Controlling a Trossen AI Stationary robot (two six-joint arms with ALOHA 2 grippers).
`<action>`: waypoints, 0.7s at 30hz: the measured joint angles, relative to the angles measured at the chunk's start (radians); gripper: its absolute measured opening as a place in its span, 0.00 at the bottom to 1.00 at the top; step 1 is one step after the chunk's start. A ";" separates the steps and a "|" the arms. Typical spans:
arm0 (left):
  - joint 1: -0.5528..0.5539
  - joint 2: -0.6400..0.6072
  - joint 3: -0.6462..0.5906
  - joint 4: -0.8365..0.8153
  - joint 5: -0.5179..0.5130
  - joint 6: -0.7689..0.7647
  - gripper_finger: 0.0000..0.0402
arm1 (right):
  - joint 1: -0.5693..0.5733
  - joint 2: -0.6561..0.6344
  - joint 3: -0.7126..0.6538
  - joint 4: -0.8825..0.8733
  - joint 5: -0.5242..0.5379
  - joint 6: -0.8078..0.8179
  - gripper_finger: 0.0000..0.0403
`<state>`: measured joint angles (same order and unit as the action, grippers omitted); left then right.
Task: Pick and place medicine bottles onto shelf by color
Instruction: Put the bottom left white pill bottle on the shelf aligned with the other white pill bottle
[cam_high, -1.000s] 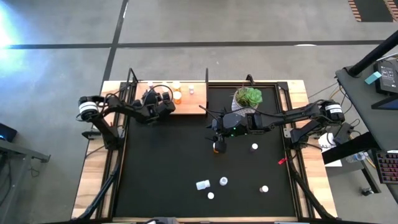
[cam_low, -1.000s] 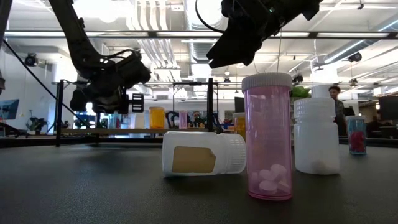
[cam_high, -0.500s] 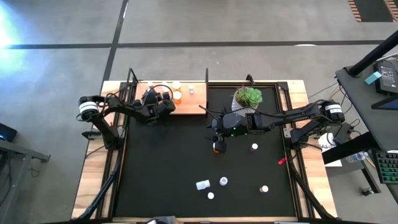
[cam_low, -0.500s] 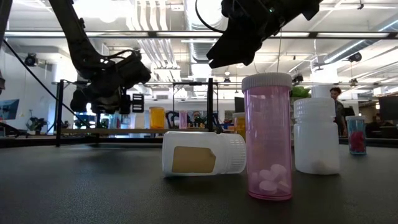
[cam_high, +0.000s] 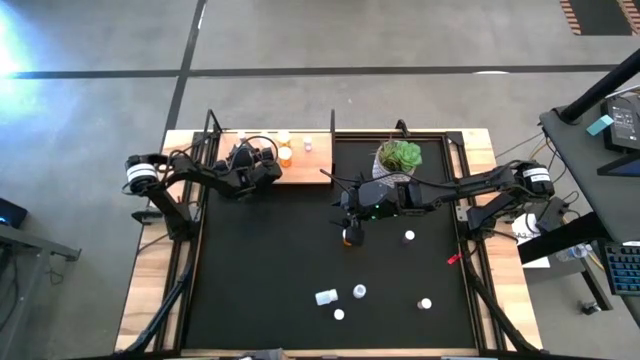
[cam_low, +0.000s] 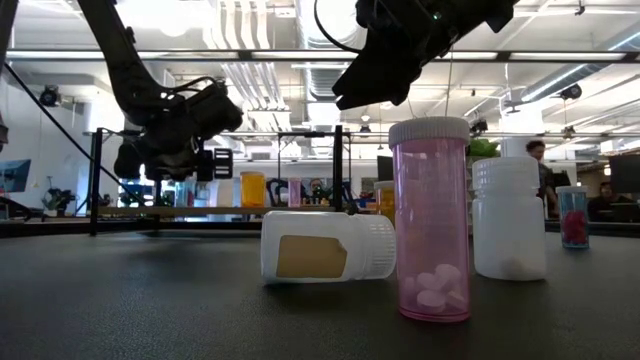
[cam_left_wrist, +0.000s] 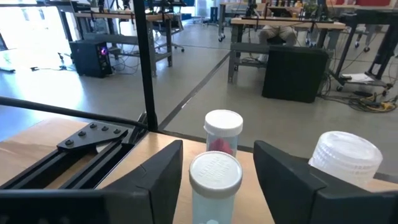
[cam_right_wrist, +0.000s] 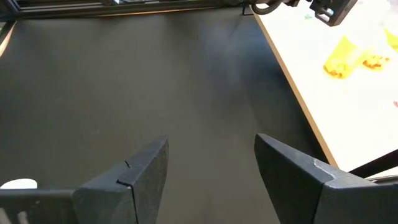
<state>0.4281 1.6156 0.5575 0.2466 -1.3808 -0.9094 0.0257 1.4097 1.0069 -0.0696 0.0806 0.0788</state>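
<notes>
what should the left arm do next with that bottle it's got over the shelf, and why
Probably lift the left gripper straight up and back. Its fingers stand apart on either side of the white-capped bottle, which stands upright on the shelf, so it looks released.

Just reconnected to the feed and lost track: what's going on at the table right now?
The left tool is over the light-wood shelf, its fingers apart on either side of a small clear white-capped bottle standing there. The right tool hovers open over the black mat. Several white-capped bottles wait on the mat.
</notes>
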 joint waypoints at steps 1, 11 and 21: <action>-0.003 -0.002 0.000 0.000 0.000 0.002 0.47 | 0.000 0.000 0.000 0.000 0.000 0.000 0.57; -0.035 -0.076 0.000 -0.002 -0.006 0.106 0.55 | 0.000 0.000 0.000 0.000 0.000 0.000 0.57; -0.125 -0.218 0.001 0.003 -0.003 0.283 0.55 | 0.000 0.000 0.000 0.000 0.000 0.000 0.57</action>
<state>0.3033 1.3978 0.5583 0.2499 -1.3833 -0.6260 0.0256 1.4097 1.0069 -0.0695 0.0805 0.0784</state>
